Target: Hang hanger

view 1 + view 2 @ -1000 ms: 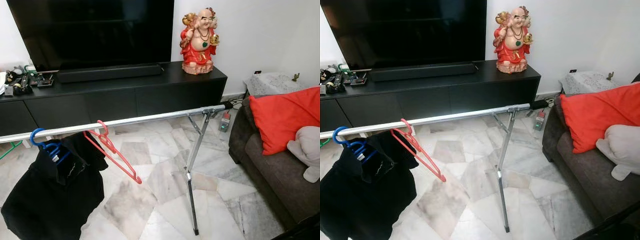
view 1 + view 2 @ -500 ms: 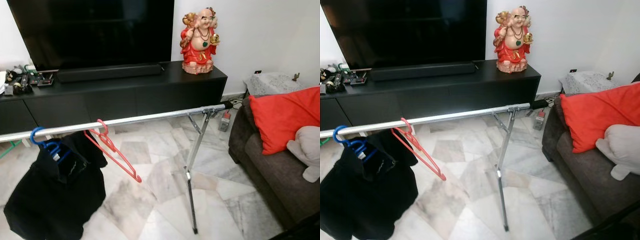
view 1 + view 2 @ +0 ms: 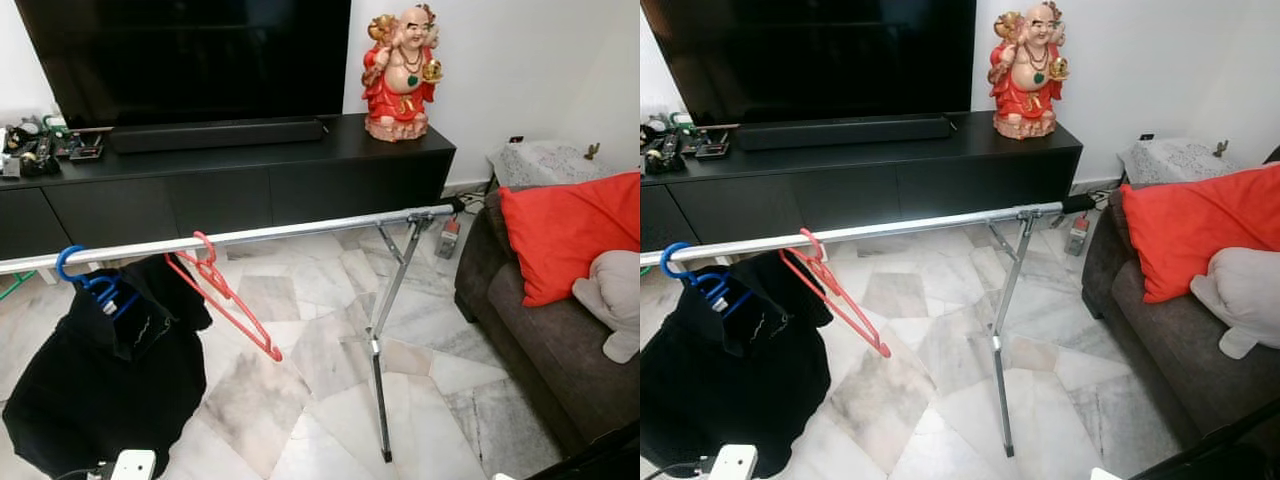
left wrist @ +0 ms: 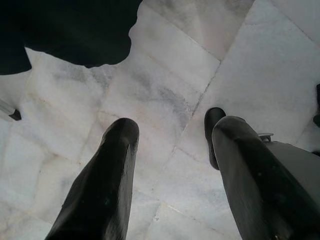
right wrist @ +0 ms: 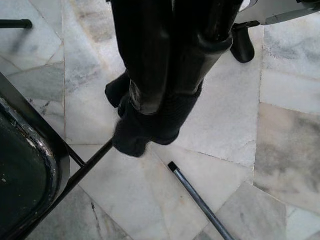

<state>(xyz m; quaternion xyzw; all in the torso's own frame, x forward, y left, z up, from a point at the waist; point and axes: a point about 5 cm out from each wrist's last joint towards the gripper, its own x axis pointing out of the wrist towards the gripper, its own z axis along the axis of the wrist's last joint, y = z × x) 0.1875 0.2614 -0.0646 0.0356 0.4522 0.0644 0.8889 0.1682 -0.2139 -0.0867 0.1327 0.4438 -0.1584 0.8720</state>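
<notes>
Apparently red hanger (image 3: 222,294) on rail (image 3: 300,232), well apart from left end effector (image 4: 172,150).

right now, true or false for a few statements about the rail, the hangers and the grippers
1. The red hanger hangs on the metal rail. True.
2. The blue hanger is bare. False: it carries a black garment.
3. The left gripper is open over the marble floor. True.
4. The red cushion lies on the floor. False: it leans on the dark sofa.
5. The right gripper holds the red hanger. False: its fingers are shut, with no hanger between them.
</notes>
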